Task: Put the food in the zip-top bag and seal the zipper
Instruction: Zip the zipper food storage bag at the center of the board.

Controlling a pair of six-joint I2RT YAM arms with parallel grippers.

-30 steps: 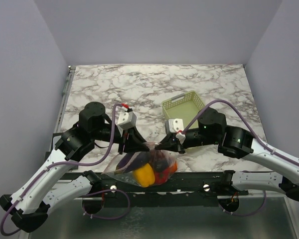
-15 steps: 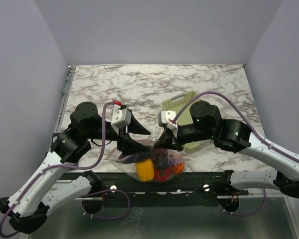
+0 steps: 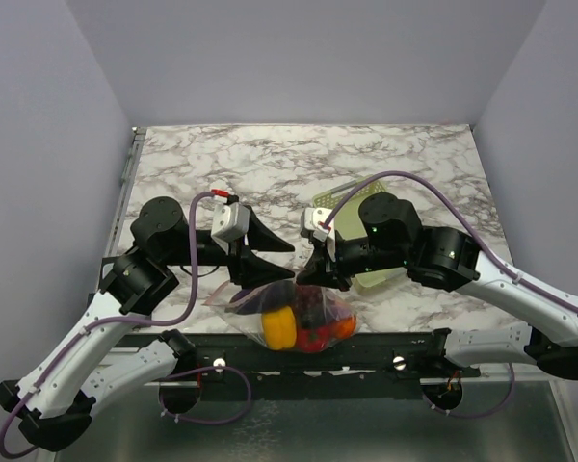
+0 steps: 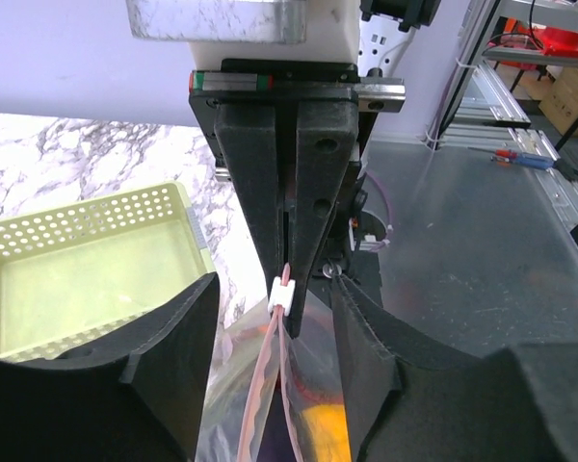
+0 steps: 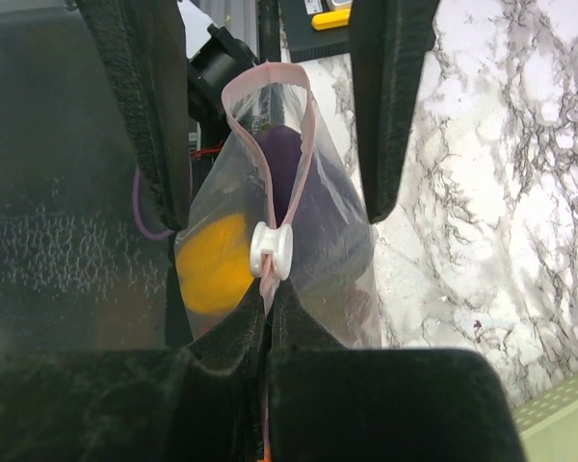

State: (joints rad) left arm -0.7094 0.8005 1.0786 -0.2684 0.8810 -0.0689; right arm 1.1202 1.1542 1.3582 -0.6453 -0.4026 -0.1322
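The clear zip-top bag (image 3: 289, 310) hangs at the table's near edge, holding the food: a yellow piece (image 3: 279, 329), red (image 3: 314, 338), orange (image 3: 346, 326) and a purple eggplant (image 5: 303, 197). My right gripper (image 3: 304, 277) (image 5: 270, 294) is shut on the pinkish zipper (image 5: 267, 77), right behind its white slider (image 5: 272, 252). Beyond the slider the two strips stand apart. My left gripper (image 3: 287, 262) (image 4: 275, 294) is open, one finger on each side of the bag's mouth, facing the right gripper. The slider (image 4: 283, 292) sits at the right gripper's tips.
The empty yellow-green mesh basket (image 3: 351, 198) (image 4: 87, 260) stands behind the right arm, partly hidden by it. The marble table (image 3: 270, 164) stretches beyond. The metal frame rail (image 3: 395, 351) runs under the bag.
My left gripper has let go of the bag's mouth, opened and drawn back a little. The right gripper has stayed in place with the zipper, and the bag hangs about where it was.
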